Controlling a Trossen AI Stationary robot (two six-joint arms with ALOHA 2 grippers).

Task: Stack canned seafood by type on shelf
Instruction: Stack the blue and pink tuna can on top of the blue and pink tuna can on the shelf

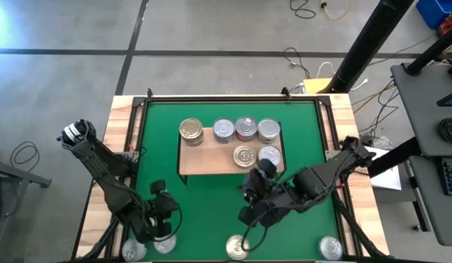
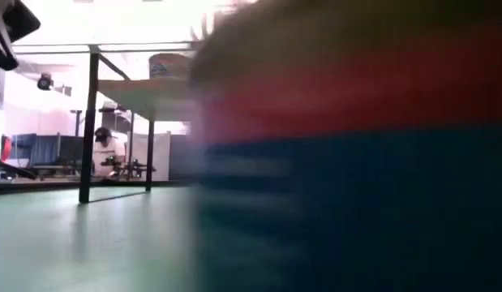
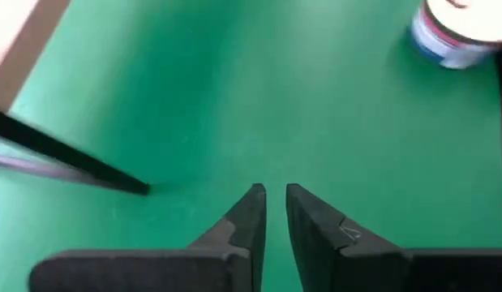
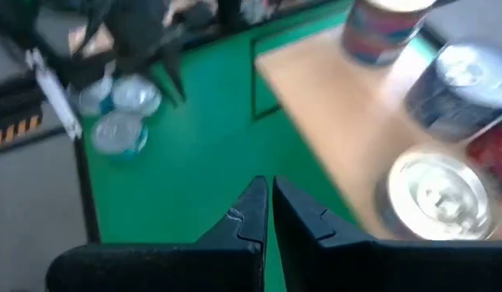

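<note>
High view: six ringed tins (image 1: 244, 129) on the wooden shelf (image 1: 211, 159); both hands pinched together, empty.

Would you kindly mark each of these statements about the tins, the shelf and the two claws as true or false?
1. Six tins stand on the shelf. True: four in the far row, among them a gold-toned tin, and two in front, among them a gold tin.
2. The left claw grips a tin. False: its fingers are nearly together with nothing between them, above the green mat.
3. The right claw holds nothing. True: its fingers are closed on nothing, by the shelf's near edge.
4. No tins remain off the shelf. False: several sit along the mat's near edge, such as one at the corner.
</note>
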